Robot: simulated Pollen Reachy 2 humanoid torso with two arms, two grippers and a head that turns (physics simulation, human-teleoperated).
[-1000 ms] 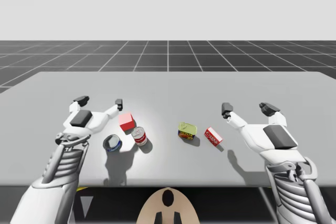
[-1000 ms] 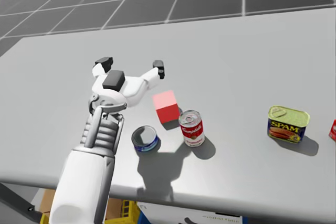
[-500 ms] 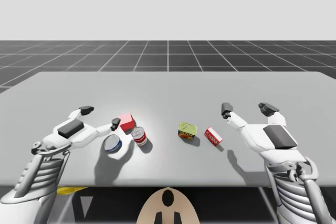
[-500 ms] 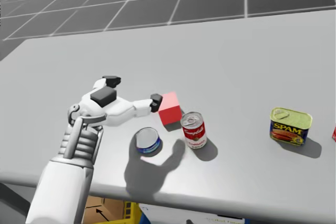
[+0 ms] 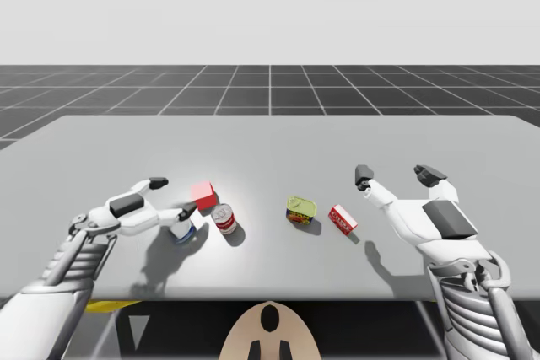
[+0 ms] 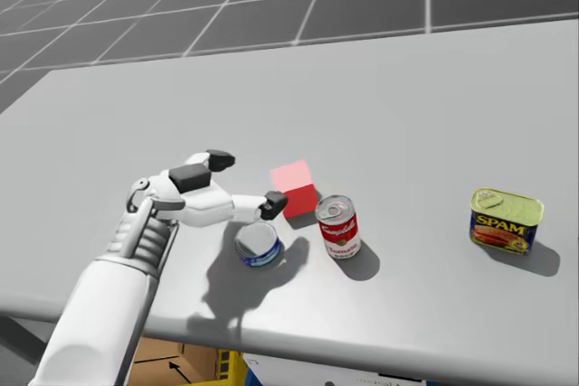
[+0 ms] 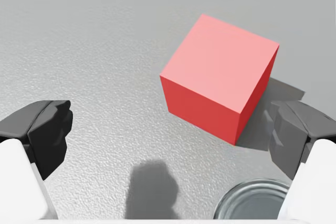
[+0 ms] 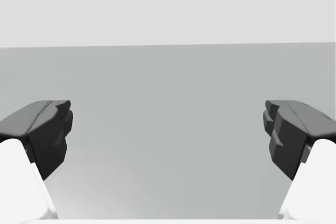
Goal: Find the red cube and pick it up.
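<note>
The red cube (image 5: 202, 194) (image 6: 294, 189) rests on the grey table (image 5: 270, 137), left of centre. My left gripper (image 5: 173, 195) (image 6: 246, 181) (image 7: 170, 132) hovers low just to the left of it, open. In the left wrist view the cube (image 7: 218, 77) lies a little ahead of the fingers, nearer the right-hand finger (image 7: 291, 129), and neither finger touches it. At the table's right side my right gripper (image 5: 396, 175) (image 8: 168, 129) is held up and open, with bare table ahead of it.
A low blue can (image 5: 181, 229) (image 6: 258, 246) (image 7: 252, 203) lies right under my left hand. A red-and-white can (image 5: 224, 218) (image 6: 338, 226) stands beside the cube. Further right are a green-topped tin (image 5: 300, 210) (image 6: 506, 220) and a small red box (image 5: 342, 219).
My left arm has dropped and swung its hand round over the blue can, so the gripper now faces the cube from the left. My head has turned slightly. The right arm is still.
</note>
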